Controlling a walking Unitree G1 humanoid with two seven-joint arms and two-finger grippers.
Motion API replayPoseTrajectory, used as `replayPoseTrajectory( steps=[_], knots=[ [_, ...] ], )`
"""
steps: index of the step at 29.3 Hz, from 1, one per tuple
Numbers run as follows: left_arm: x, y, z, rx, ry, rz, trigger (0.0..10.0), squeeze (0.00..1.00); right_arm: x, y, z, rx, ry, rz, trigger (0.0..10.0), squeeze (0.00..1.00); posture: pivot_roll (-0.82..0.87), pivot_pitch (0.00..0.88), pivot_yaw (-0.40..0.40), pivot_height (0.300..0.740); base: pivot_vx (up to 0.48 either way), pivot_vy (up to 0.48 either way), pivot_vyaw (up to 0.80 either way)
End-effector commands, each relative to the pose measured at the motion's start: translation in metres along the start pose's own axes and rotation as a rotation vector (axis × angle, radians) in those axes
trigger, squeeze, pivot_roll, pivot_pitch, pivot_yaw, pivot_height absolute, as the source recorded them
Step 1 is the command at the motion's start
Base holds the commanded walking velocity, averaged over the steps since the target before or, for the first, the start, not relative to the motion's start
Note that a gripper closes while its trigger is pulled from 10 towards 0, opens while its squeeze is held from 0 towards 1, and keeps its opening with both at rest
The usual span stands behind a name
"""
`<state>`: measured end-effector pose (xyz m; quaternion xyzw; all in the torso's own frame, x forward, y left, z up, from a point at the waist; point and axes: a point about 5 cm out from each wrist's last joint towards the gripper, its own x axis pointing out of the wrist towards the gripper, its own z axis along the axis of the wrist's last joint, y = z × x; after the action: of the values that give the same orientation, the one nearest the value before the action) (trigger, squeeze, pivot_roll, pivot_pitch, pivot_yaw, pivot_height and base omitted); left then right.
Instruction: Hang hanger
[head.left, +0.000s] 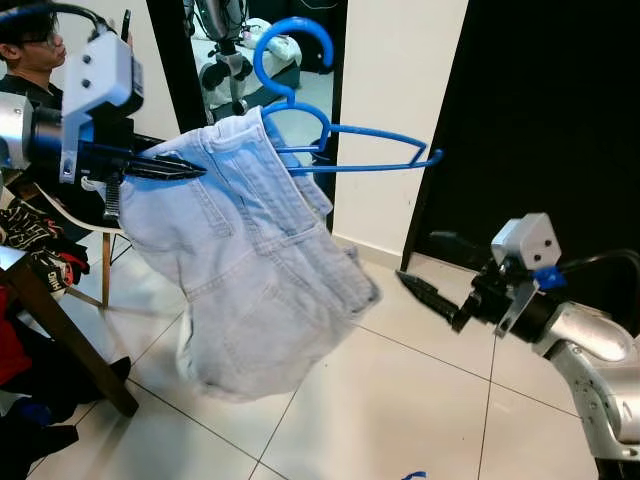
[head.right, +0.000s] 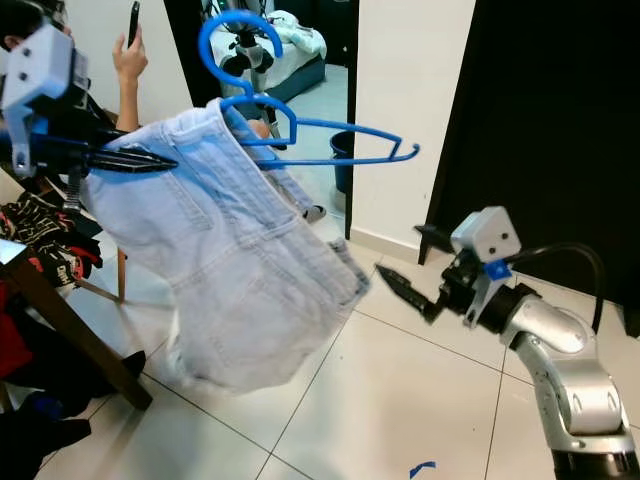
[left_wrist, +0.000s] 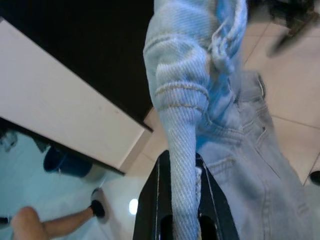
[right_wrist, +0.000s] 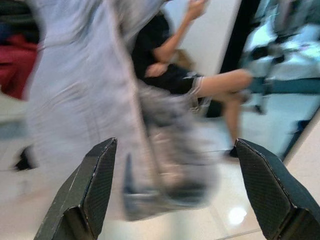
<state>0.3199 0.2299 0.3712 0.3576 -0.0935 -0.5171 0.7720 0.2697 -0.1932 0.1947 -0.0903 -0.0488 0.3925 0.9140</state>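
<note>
The left end effector (head.left: 185, 168) clamps the shorts (head.left: 255, 270) on the hanger (head.left: 335, 145), its bar pointing toward the right end effector (head.left: 425, 290), spread apart, lower.

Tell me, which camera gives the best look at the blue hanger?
The left eye view: the hanger shows in part, hook up, shorts draped on it, held by the left gripper. The right eye view matches. The left wrist view shows only a blurred blue glimpse behind denim; the right wrist view shows blurred shorts.
</note>
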Motion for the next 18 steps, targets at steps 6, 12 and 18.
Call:
replayPoseTrajectory(
  steps=[6,12,18],
  knots=[
    [-0.002,0.013,0.039,0.029,-0.319,0.159,0.0,0.0,0.015,0.008,-0.005,0.268,-0.215,-0.059,10.0,0.0,0.04,0.018,0.026,0.74,0.0,0.0,0.0],
    [-0.006,0.017,0.048,0.014,-0.423,0.212,0.0,0.0,0.013,0.0,0.001,0.356,-0.351,-0.143,10.0,0.0,0.04,0.018,0.027,0.74,0.0,0.0,0.0],
    [-0.008,0.018,0.055,0.007,-0.485,0.221,3.8,0.0,0.008,-0.011,0.01,0.464,-0.515,-0.214,10.0,0.0,0.04,0.017,0.027,0.74,0.0,0.0,0.0]
  ],
)
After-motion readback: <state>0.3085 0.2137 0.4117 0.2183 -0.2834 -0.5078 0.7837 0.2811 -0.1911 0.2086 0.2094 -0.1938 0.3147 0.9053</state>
